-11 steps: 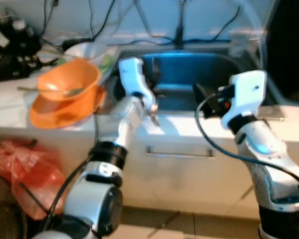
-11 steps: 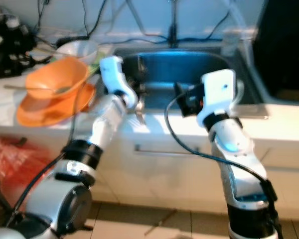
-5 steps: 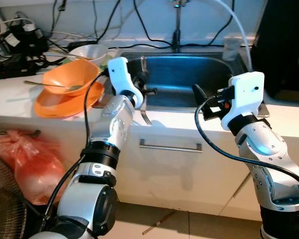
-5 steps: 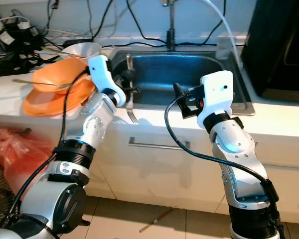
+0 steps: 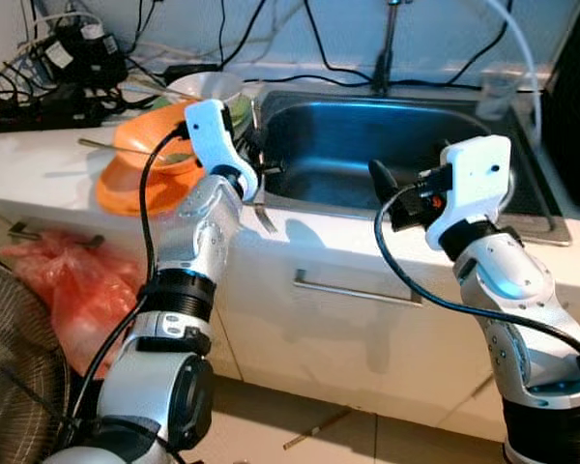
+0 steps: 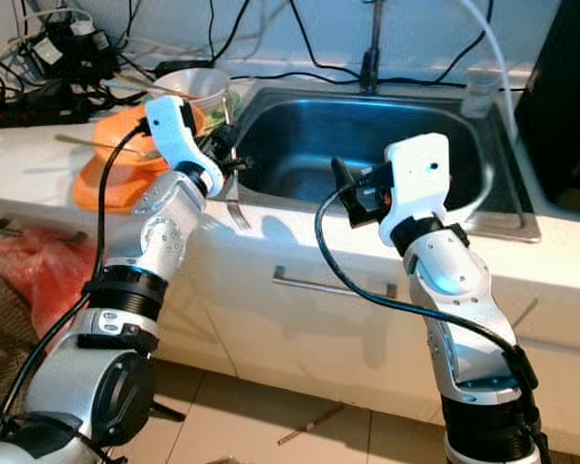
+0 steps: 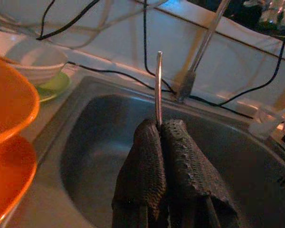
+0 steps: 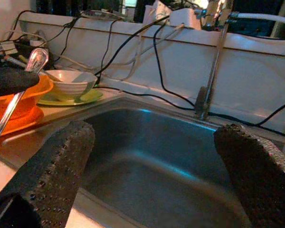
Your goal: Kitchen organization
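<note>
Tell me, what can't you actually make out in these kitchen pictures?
- The fork clamped in the left gripper: in the left wrist view the black fingers cover its lower part.
- The orange bowl: the left arm hides part of it in the eye views, so its contents stay unclear.
- The sink floor: the right gripper blocks part of it in the eye views.
- The cup by the sink: too small and blurred to tell what it holds.

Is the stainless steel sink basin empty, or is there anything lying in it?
Empty, as far as visible: the stainless steel sink basin shows bare metal in the head and right wrist views; its near corner is hidden behind the arms.
</note>
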Tool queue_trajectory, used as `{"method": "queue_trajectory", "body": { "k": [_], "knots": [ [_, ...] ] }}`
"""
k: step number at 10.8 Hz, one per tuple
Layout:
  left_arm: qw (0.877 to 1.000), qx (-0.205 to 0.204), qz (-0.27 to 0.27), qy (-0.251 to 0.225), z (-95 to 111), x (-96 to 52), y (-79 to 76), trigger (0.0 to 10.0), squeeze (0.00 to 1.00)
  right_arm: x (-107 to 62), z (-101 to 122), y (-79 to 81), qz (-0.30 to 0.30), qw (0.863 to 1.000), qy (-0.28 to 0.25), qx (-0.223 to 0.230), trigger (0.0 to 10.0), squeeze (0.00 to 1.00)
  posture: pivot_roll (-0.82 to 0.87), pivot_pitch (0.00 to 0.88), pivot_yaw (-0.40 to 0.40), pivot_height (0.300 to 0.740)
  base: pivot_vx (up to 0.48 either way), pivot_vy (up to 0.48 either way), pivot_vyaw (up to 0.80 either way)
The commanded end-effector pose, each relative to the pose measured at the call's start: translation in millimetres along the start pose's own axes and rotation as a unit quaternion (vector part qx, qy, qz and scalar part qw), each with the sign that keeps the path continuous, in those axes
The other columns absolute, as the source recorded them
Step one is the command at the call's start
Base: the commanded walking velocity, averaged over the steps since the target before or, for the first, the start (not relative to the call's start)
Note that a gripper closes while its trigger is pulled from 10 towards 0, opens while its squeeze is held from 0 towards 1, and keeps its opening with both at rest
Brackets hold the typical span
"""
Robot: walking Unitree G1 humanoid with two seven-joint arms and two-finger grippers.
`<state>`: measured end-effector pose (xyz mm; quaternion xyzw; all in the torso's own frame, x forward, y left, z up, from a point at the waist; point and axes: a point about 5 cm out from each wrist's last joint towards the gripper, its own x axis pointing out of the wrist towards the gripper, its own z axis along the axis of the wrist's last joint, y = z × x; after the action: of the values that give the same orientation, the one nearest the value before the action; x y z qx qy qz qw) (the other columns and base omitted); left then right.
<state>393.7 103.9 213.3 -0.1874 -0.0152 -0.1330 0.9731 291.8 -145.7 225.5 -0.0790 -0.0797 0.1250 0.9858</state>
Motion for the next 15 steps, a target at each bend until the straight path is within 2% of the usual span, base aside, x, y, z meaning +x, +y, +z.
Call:
{"method": "queue_trajectory", "body": {
  "k": [1,7,8,9,10,15],
  "knots": [
    [1.000,0.011,-0.013,-0.019,14.9,2.6,-7.4,0.0,0.00,2.7,6.3,0.0,0.003,1.000,-0.017,-0.002,10.0,0.00,-0.13,0.000,0.088,0.740,0.480,0.000,0.00],
    [1.000,0.005,-0.021,-0.012,13.0,2.6,-11.6,0.0,0.00,2.6,6.8,-0.1,-0.001,1.000,-0.020,-0.004,10.0,0.00,-0.13,0.000,0.097,0.740,0.479,0.000,0.00],
    [1.000,0.001,-0.023,-0.016,13.0,1.3,-12.3,1.4,0.00,1.6,5.9,-0.4,-0.002,1.000,-0.018,-0.005,10.0,0.00,-0.13,0.000,0.096,0.740,0.000,0.000,0.00],
    [1.000,0.000,-0.023,-0.010,11.1,0.7,-11.7,1.6,0.00,1.6,5.7,-0.5,-0.002,1.000,-0.018,-0.006,10.0,0.00,-0.13,0.000,0.096,0.740,0.000,0.000,0.00],
    [1.000,-0.001,-0.024,-0.010,11.3,0.5,-11.7,2.2,0.00,1.7,5.5,-0.7,-0.002,1.000,-0.017,-0.005,10.0,0.00,-0.13,0.000,0.096,0.740,0.000,0.000,0.00],
    [0.999,-0.005,-0.032,-0.007,11.3,-1.0,-13.1,2.9,0.00,2.4,5.0,-0.4,-0.004,1.000,-0.018,-0.004,10.0,0.00,-0.13,0.000,0.098,0.740,0.000,0.000,0.00]
  ]
}}
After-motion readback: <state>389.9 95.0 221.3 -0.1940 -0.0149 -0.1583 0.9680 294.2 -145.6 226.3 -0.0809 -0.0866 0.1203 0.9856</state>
